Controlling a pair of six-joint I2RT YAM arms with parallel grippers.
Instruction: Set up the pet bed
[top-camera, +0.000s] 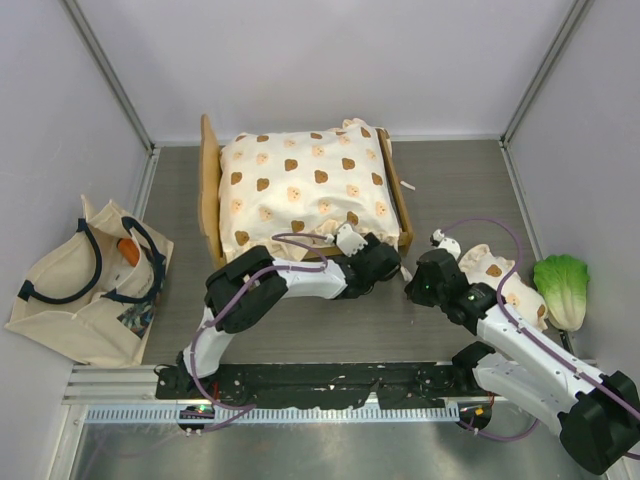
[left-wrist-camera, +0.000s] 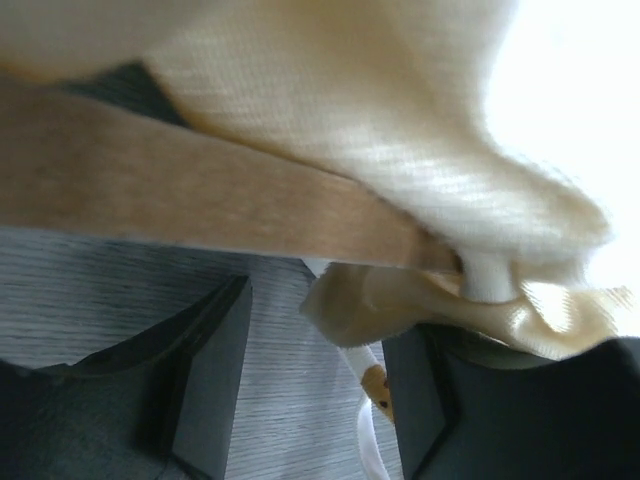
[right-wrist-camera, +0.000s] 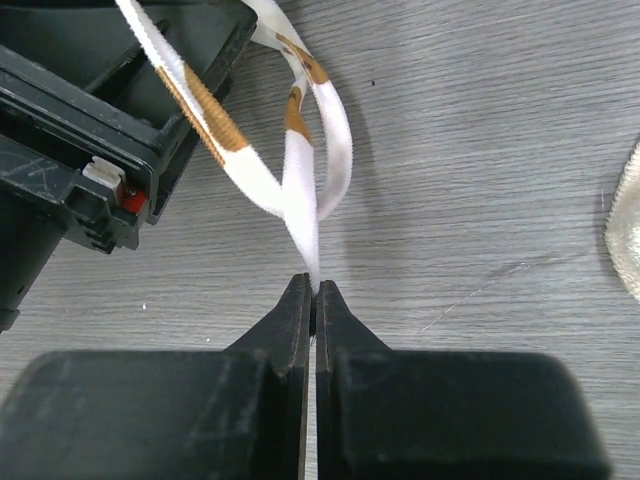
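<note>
On grey wood-grain table (top-camera: 350, 325), enclosed by pale walls (top-camera: 330, 60): pet bed (top-camera: 209, 190), placed upper centre, bear-print cushion (top-camera: 300, 185) fitted. At its lower-right corner, left gripper (left-wrist-camera: 318, 330) is reached low, fingers parted; right gripper (right-wrist-camera: 314, 300) is clamped on ribbon tie (right-wrist-camera: 300, 190).

**Bag and toy at the table's edges**

A beige tote bag (top-camera: 70, 300) with black handles (top-camera: 95, 262) is seen slumped at the left of the frame, lying across the left edge of the grey table (top-camera: 450, 185). Something orange (top-camera: 128, 251) is glimpsed in its open mouth. A green lettuce toy (top-camera: 561, 288) is laid at the right edge, beside the white wall (top-camera: 590, 180).
</note>
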